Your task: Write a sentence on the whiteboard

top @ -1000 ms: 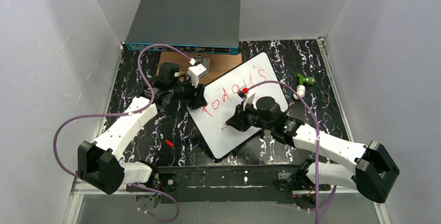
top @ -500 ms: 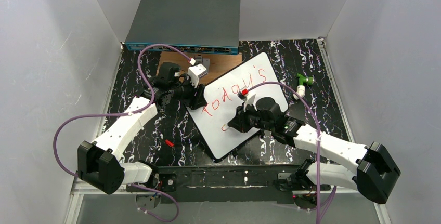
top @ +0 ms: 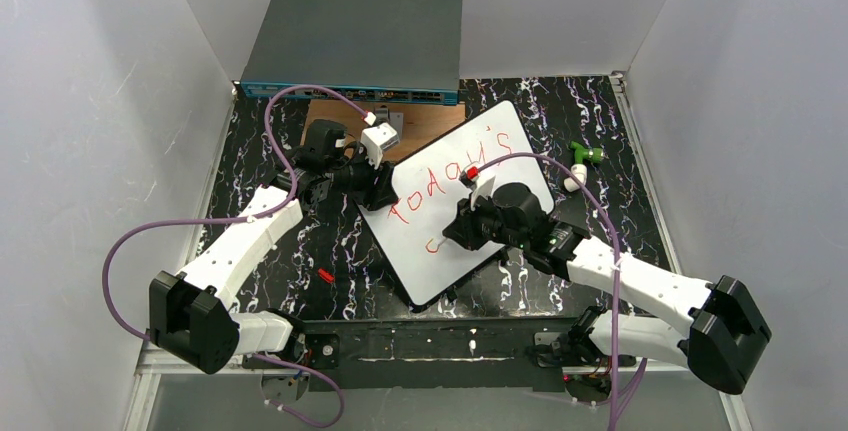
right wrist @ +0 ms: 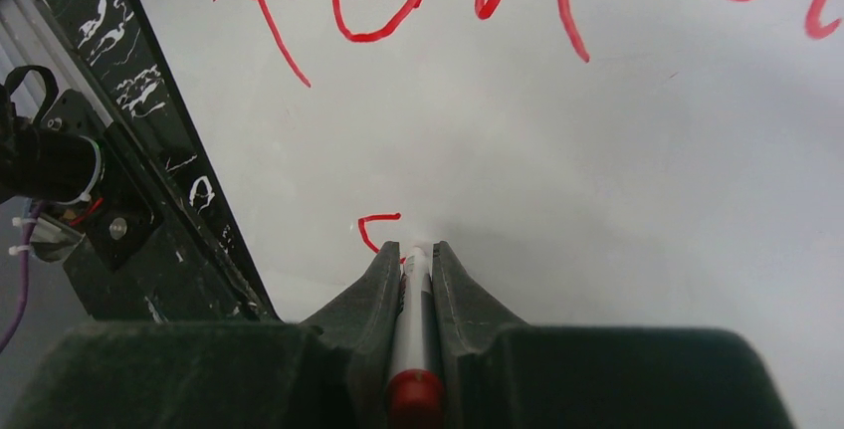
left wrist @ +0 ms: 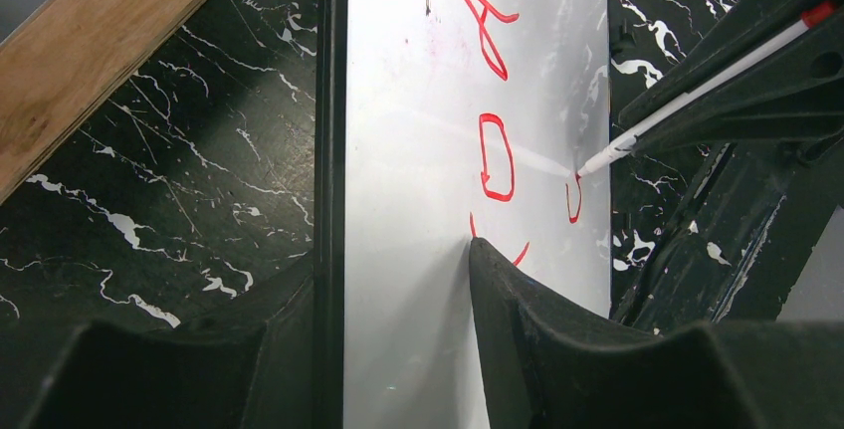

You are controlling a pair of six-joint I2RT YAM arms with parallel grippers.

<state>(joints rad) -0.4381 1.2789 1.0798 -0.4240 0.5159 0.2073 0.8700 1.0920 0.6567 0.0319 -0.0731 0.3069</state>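
White walls close round your black marbled worktop. You have the whiteboard propped up at a tilt and askew in the middle of it, one corner pointing toward the far edge, with red writing that reads "Today's" across it. Your left jaws stand partly apart and straddle the board's black rim on the side facing the worktop's left edge, one finger over the white surface and the other over the worktop just beside it. Your right jaws are clamped narrow on a white marker with a red end. Its tip touches the board at a small red stroke below the first letters. A grey box sits at the far edge, with a wooden plate just before it.
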